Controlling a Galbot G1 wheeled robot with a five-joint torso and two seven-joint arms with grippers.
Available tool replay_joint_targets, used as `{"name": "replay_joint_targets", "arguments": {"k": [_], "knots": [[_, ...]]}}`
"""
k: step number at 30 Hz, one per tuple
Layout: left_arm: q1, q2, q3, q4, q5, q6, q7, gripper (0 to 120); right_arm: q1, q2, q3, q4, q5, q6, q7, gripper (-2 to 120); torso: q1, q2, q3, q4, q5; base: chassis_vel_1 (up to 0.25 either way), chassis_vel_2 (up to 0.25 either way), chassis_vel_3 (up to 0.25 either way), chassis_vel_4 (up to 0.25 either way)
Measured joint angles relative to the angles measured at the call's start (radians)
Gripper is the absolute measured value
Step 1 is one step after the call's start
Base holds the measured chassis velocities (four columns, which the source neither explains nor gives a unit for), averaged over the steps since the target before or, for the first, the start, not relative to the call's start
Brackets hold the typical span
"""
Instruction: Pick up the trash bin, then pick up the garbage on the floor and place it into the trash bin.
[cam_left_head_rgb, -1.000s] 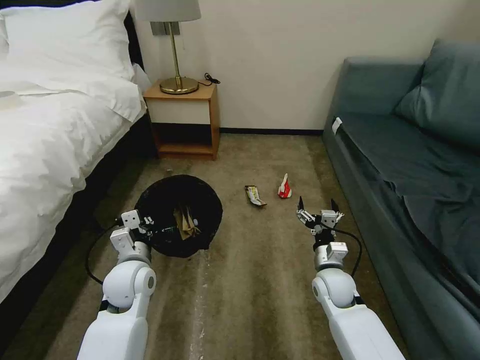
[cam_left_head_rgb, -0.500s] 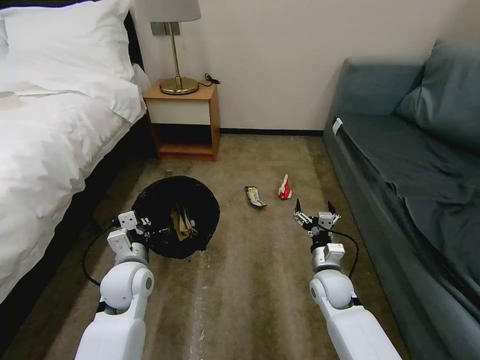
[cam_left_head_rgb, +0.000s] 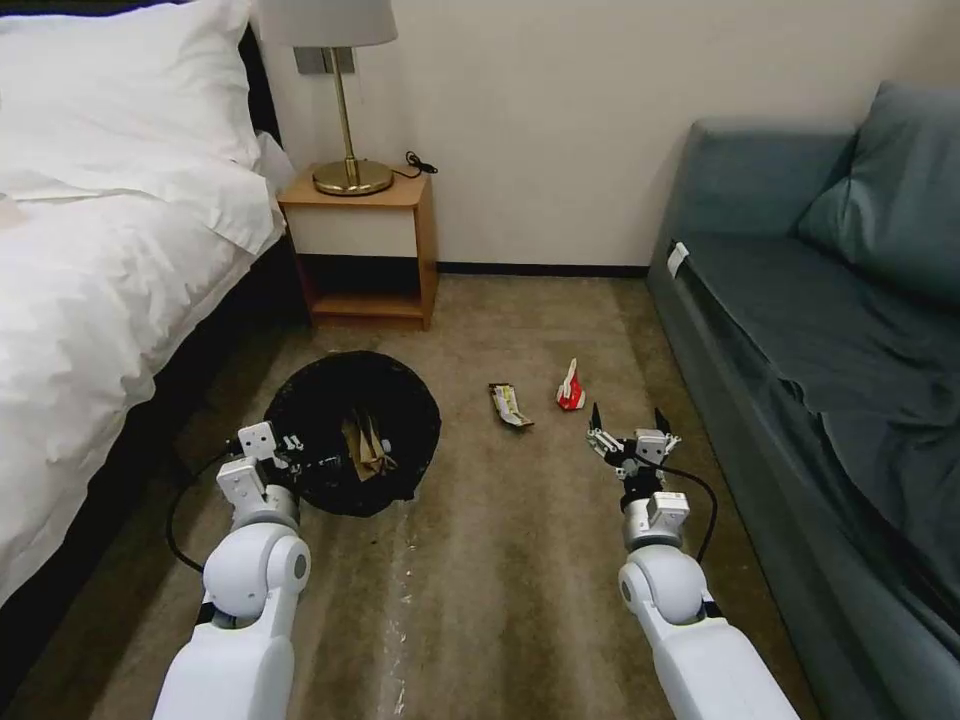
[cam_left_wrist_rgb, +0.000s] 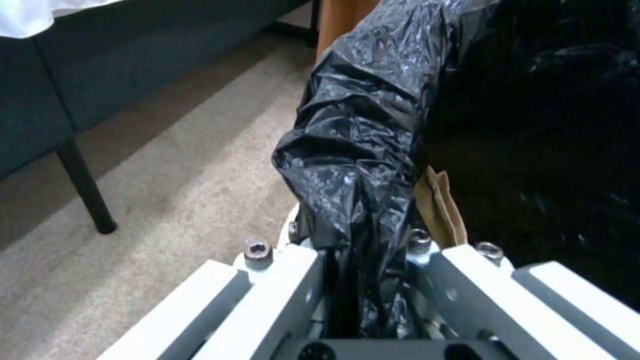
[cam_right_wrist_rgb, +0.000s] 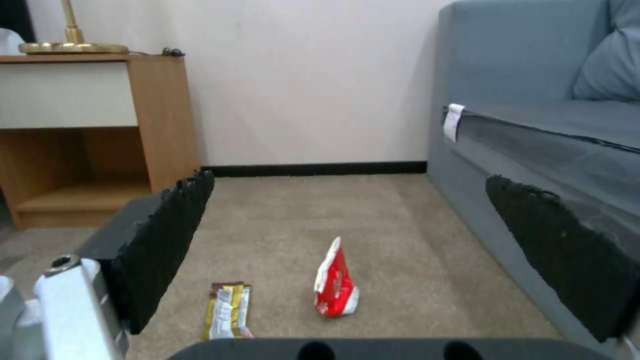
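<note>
On the carpet: left gripper (cam_left_head_rgb: 290, 447) fingers pinching the trash bin (cam_left_head_rgb: 352, 430) rim liner.
Right gripper (cam_left_head_rgb: 629, 423) fingers spread, just near of red-and-white wrapper (cam_left_head_rgb: 570, 387); dark snack wrapper (cam_left_head_rgb: 510, 405) lies between wrapper and bin.

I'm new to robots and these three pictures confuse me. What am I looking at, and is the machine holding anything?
A two-armed robot in a bedroom. The wide picture is from its head; the other two are from cameras on its wrists. Its left gripper is clamped on the black bag at the rim of the trash bin, which already holds a tan paper bag. Its right gripper is open and empty, near a red-and-white wrapper and a flat snack wrapper on the carpet.
</note>
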Motion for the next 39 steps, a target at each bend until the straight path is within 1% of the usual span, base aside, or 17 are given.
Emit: {"name": "replay_joint_targets", "arguments": {"k": [8, 15, 22, 33, 39], "knots": [[0.005, 0.0, -0.002, -0.009, 0.0, 0.0, -0.003, 2, -0.003, 0.003, -0.001, 0.002, -0.003, 0.001, -0.001, 100, 0.0, 0.0, 0.0, 0.0, 0.0001, -0.074, 0.065, 0.076, -0.064], [0.011, 0.0, -0.005, -0.013, 0.0, 0.0, -0.004, 2, -0.011, 0.008, -0.002, 0.002, -0.013, 0.004, -0.001, 100, 0.0, 0.0, 0.0, 0.0002, 0.0, -0.112, 0.11, 0.116, -0.102], [0.013, 0.001, -0.005, -0.015, 0.0, -0.001, -0.004, 2, -0.013, 0.011, -0.004, 0.0, -0.018, 0.004, 0.0, 100, 0.0, 0.0, 0.0, -0.0002, 0.0, -0.122, 0.107, 0.112, -0.113], [0.015, -0.001, -0.007, -0.014, 0.001, -0.003, -0.006, 2, -0.014, 0.015, -0.014, -0.014, -0.026, 0.003, -0.001, 100, 0.0, 0.0, 0.0, 0.0001, 0.0, -0.092, 0.114, 0.1, -0.108], [0.015, -0.001, -0.006, -0.014, 0.0, -0.003, -0.007, 2, -0.006, 0.011, -0.025, -0.021, -0.026, 0.002, -0.002, 100, 0.0, 0.0, 0.0, -0.0002, 0.0, -0.124, 0.07, 0.1, -0.094]]}}
